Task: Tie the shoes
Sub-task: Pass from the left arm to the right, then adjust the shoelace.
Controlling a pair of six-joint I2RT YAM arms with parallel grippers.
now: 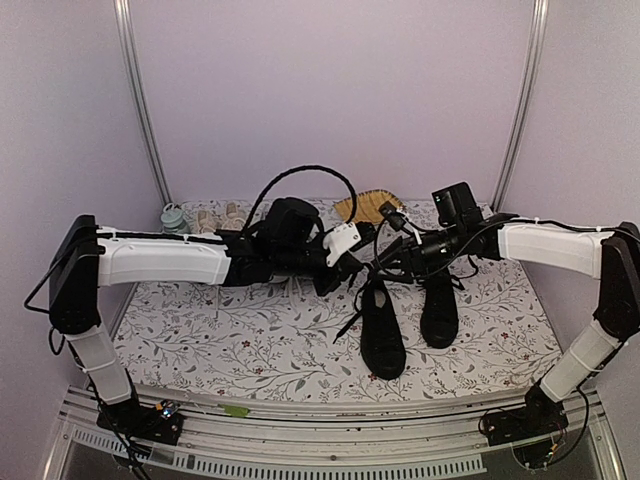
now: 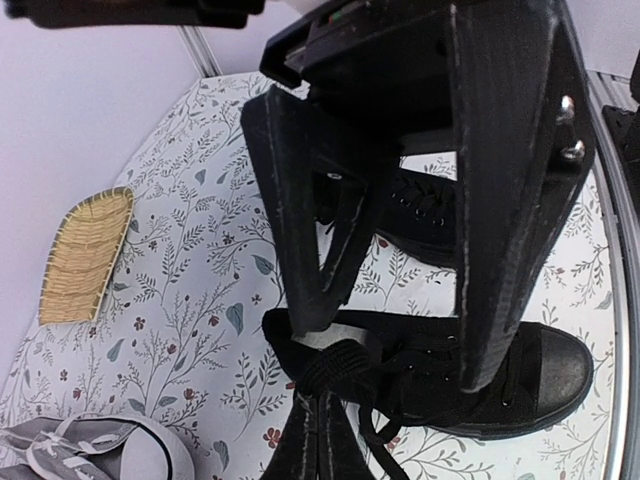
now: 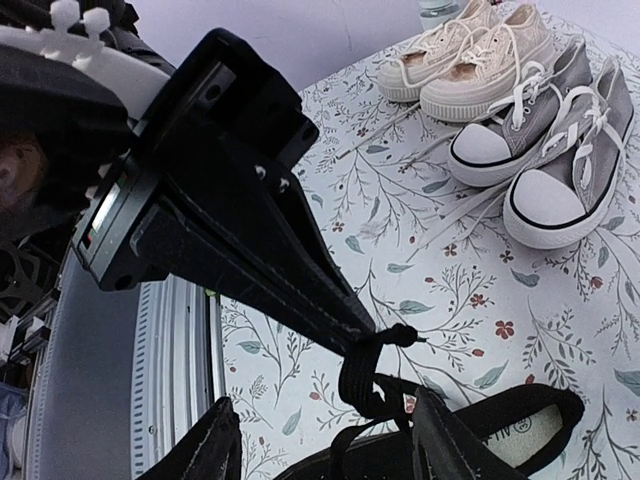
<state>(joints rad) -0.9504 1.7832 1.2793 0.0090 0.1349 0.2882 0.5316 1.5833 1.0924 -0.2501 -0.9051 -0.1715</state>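
Note:
Two black shoes stand side by side mid-table, the left one and the right one. My left gripper hovers over the left shoe's collar. In the left wrist view it is shut on a bunched loop of that shoe's black lace, held just above the shoe. My right gripper faces it from the right. In the right wrist view it is open, its fingers either side of the lace, not touching it. The shoe's opening shows below.
A grey pair with white toe caps and a beige pair sit at the back left. A wicker tray lies at the back centre. A small jar stands in the back left corner. Metal rails run along the near edge.

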